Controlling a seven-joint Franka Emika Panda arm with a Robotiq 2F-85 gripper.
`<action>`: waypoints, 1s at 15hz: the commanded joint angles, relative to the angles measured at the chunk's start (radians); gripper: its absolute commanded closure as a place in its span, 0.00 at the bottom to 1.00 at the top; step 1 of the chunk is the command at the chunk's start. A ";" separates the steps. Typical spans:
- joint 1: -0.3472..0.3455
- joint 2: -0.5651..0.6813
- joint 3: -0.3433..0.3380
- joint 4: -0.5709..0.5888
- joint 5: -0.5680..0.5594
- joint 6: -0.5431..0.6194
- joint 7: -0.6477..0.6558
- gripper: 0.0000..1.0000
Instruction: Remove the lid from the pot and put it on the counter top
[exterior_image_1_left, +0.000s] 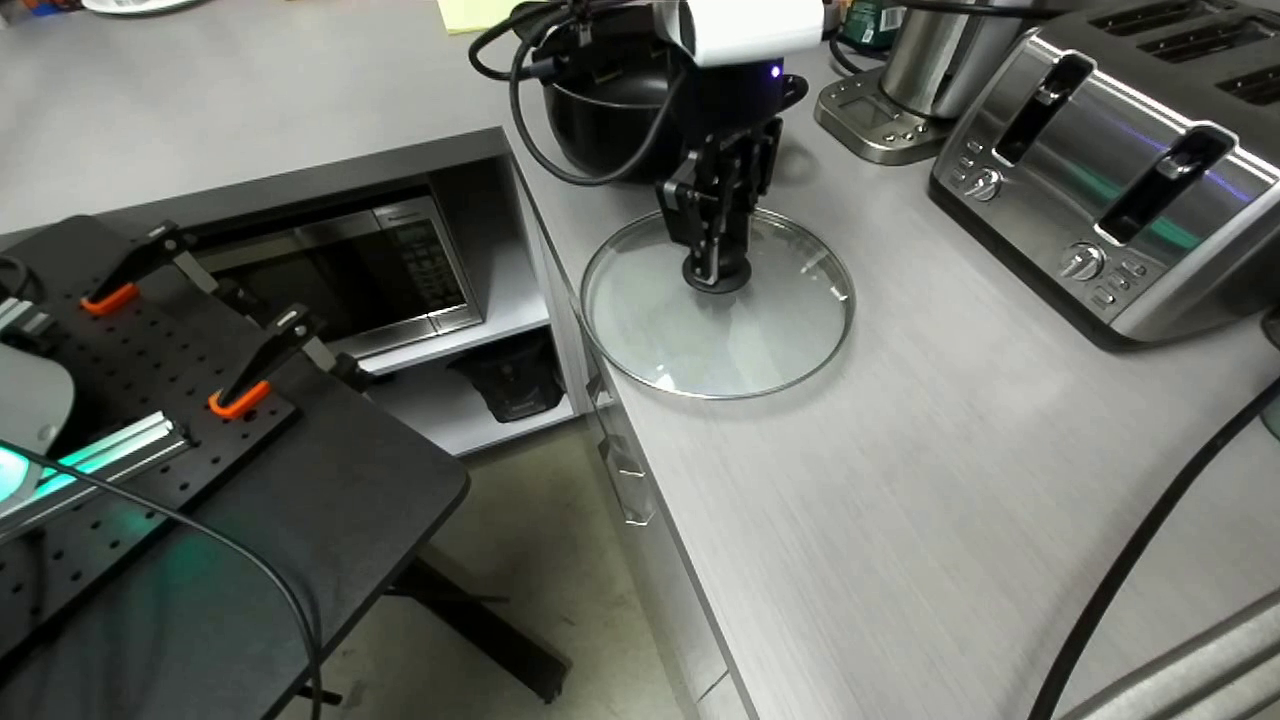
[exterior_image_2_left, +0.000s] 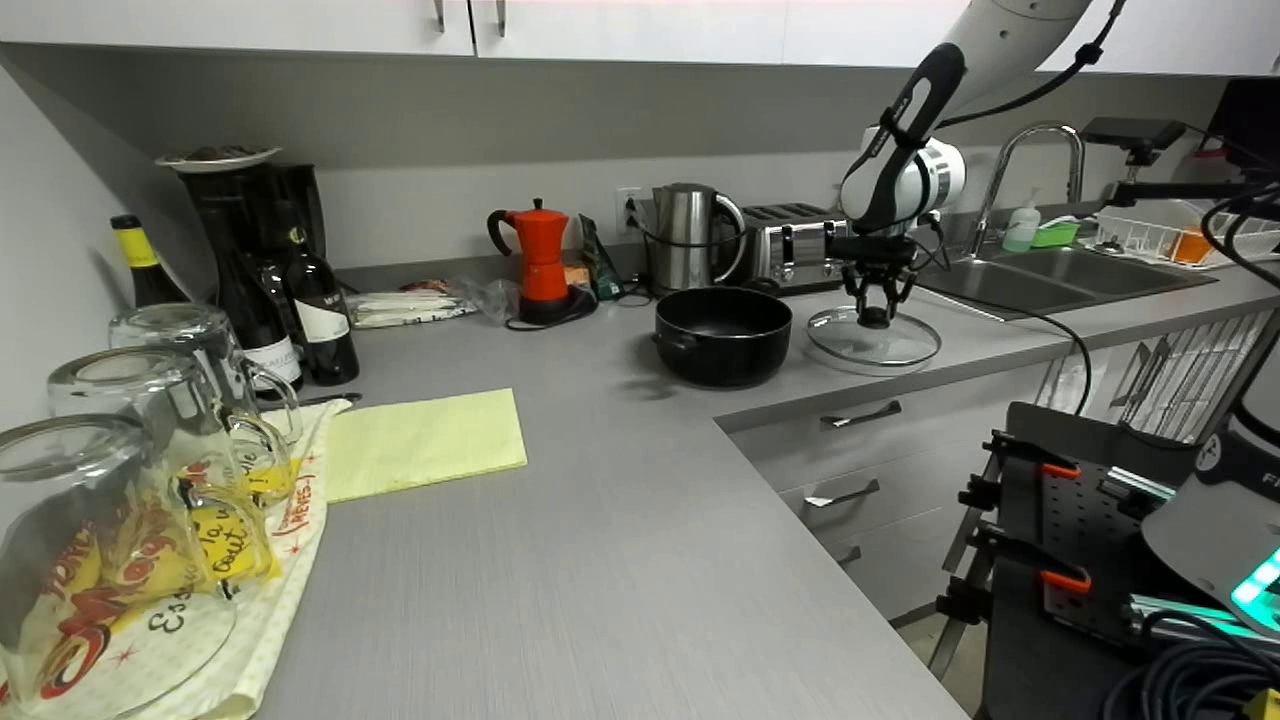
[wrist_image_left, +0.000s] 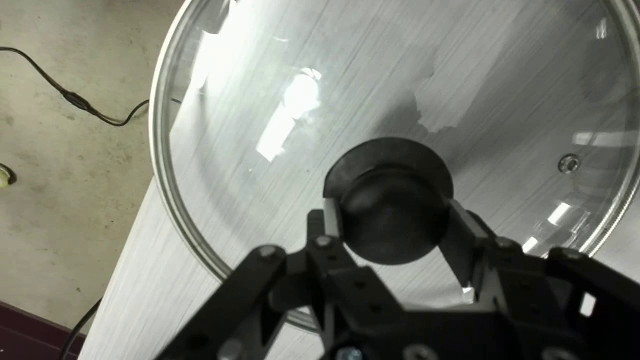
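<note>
The clear glass lid (exterior_image_1_left: 760, 345) with its metal rim and black knob is beside the pot, on or just above the light-grey counter top (exterior_image_1_left: 900, 500). Its rim reaches slightly past the counter edge. It also shows in an exterior view (exterior_image_2_left: 850, 345) and the wrist view (wrist_image_left: 260, 200). My gripper (exterior_image_1_left: 718, 262) points down at the lid's centre. In the wrist view its fingers (wrist_image_left: 390, 212) are against both sides of the black knob. Whether the rim touches the counter all round I cannot tell. The black pot (exterior_image_2_left: 722, 345) stands uncovered; in an exterior view the arm partly hides it (exterior_image_1_left: 610, 130).
A steel toaster (exterior_image_1_left: 1110, 190) and a steel kettle (exterior_image_2_left: 690, 235) stand behind the lid and pot. A sink (exterior_image_2_left: 1060, 280) lies beyond the lid. A yellow cloth (exterior_image_2_left: 430, 445), glass mugs (exterior_image_2_left: 150, 480) and a red moka pot (exterior_image_2_left: 541, 255) are farther along the counter.
</note>
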 joint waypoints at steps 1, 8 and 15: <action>0.033 0.058 -0.033 0.069 -0.037 -0.012 0.084 0.75; 0.041 0.118 -0.026 0.126 -0.041 -0.017 0.122 0.75; 0.042 0.123 -0.020 0.142 -0.035 -0.013 0.116 0.41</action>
